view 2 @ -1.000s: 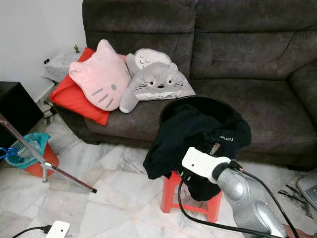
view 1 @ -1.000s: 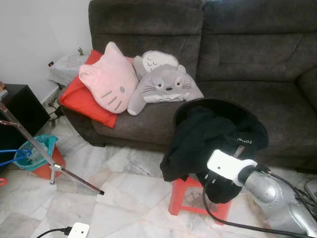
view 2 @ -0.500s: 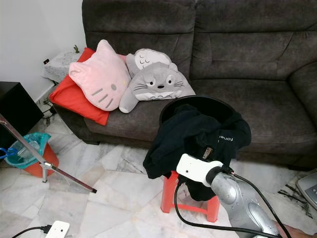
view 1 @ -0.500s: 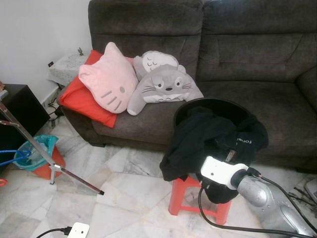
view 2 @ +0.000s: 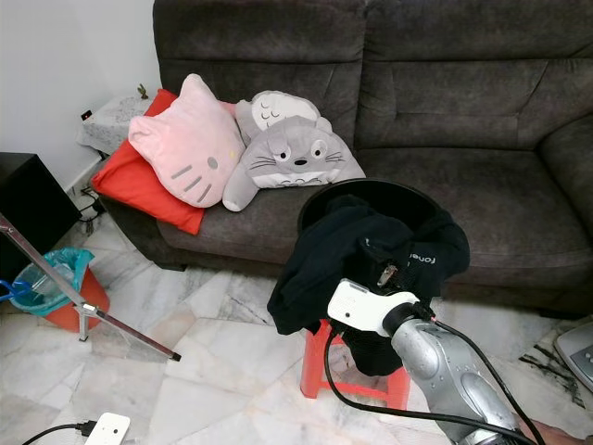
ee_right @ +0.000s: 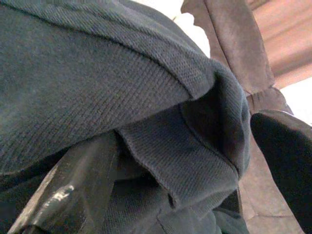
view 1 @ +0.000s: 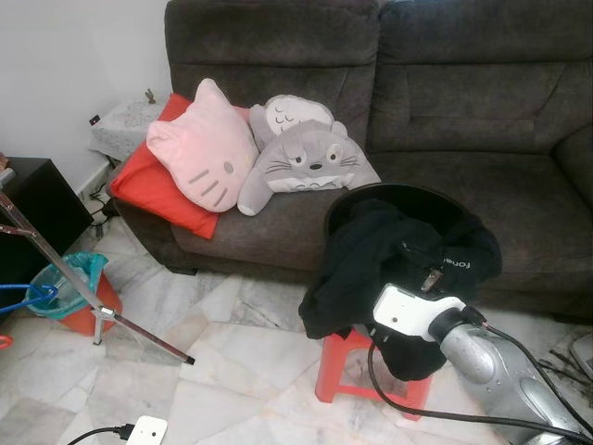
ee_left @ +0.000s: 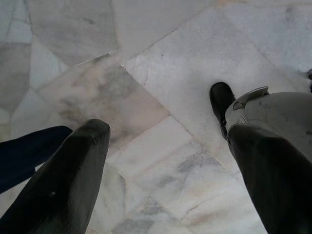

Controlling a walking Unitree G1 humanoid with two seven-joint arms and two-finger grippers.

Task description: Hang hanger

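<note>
- Your right gripper point(ee_right: 195, 161) is pushed into the black garment point(view 1: 389, 255) heaped over the black basket point(view 1: 371, 197) at the lower centre-right of the head view. In the right wrist view its two black fingers point(ee_right: 73, 190) stand wide apart, with a thick folded hem of the knit cloth lying between them, not pinched.
- The right arm reaches in from the lower right corner of the head view, and its white wrist camera housing point(view 1: 408, 312) sits right against the cloth, probably because you are feeling for something inside the pile.
- You have a blue hanger partly in sight at the left edge of the head view (another may be buried in the garment, but that is a guess). A small metallic piece point(view 2: 386, 274) glints among the folds; it is too small to identify.
- The basket stands on a red plastic stool point(view 1: 357, 366) just in front of the grey sofa point(view 1: 463, 111), which lifts the laundry to arm height.
- Your left gripper point(ee_left: 165, 161) hangs idle over the marble floor point(ee_left: 161, 63), fingers spread wide and empty.
- A slanting metal rail or stand leg point(view 1: 74, 278) at the left edge of the head view is likely where a hanger belongs.
- White lettering on the garment point(view 1: 456, 264) appears upside down; it seems to read "fonel", though I can't be sure.
- A pink cat-face cushion point(view 1: 204, 153) and a grey Totoro plush point(view 1: 306, 158) rest on the sofa at upper left, well clear of your work.
</note>
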